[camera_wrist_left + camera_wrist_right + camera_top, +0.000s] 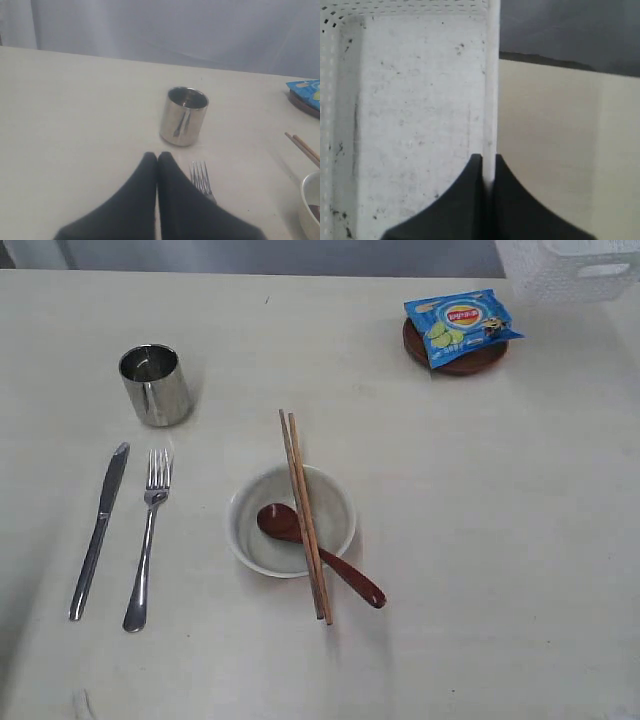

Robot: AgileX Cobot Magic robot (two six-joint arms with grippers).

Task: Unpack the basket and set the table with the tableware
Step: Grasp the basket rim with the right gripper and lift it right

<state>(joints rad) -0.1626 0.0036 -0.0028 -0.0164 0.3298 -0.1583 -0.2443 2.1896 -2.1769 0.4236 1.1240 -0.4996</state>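
Observation:
The tableware lies on the table [500, 540]: a shiny steel cup [155, 385], then a knife [98, 530] and fork [150, 540] side by side. Two chopsticks [305, 515] and a dark red spoon [320, 555] rest across the pale bowl [290, 522]. A brown plate [470, 365] sits at the back. The white basket [570, 270] is held up at the far right corner. My right gripper [488, 159] is shut on the basket's wall [492, 75]. My left gripper [158, 156] is shut and empty, high above the table, short of the fork [201, 177] and the cup [183, 116].
A blue snack packet [462, 325] lies on the brown plate. In the right wrist view the inside of the basket [420, 100] shows bare white floor. The table's far edge meets a grey backdrop.

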